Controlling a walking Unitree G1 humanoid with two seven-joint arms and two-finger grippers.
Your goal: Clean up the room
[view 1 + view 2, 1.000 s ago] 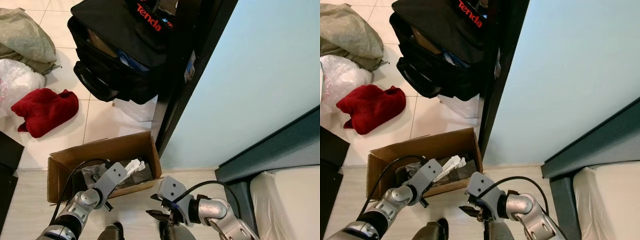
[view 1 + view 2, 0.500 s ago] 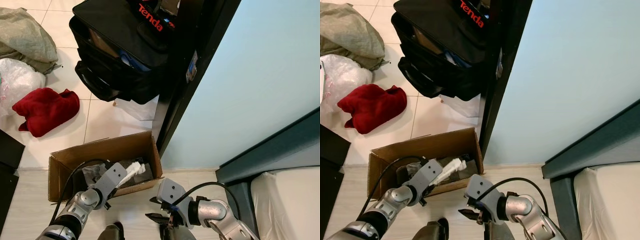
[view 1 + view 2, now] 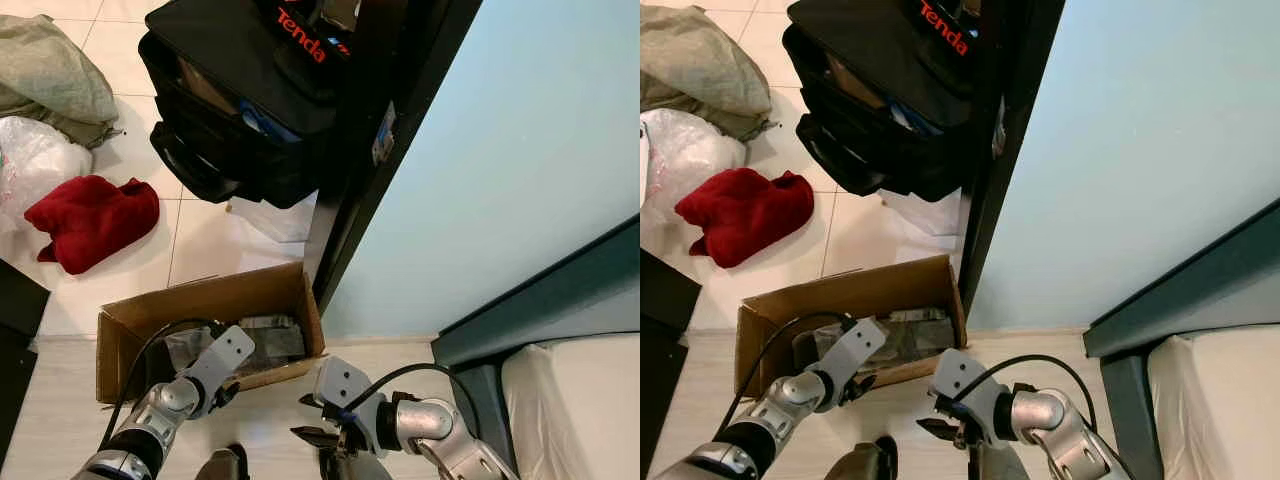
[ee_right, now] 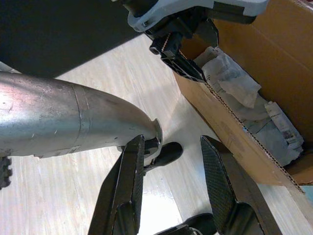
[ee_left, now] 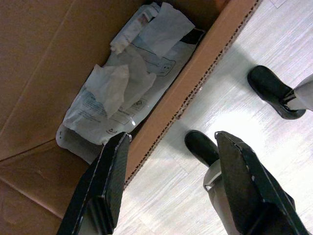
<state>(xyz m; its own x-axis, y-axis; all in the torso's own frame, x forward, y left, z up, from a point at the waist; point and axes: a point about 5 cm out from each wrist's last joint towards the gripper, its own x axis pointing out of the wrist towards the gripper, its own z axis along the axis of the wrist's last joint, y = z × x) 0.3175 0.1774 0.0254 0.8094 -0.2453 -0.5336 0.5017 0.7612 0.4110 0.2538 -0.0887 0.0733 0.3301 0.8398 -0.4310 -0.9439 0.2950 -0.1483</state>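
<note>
Hovering over the cardboard box [image 3: 205,305] rim, the left gripper [image 5: 171,186] was seen spread, empty. Crumpled plastic mailers [image 5: 128,83] lay inside: judged light, limp, best pinched at a fold.

Head stereo pair looks steeply down from above at the floor, both eyes sharing the cardboard box [image 3: 205,322] beside the dark door frame [image 3: 375,150]. Each wrist camera sits close to the floor, sighting along its own claw; both catch the box's near wall and crumpled paper [image 5: 122,83] inside.
</note>
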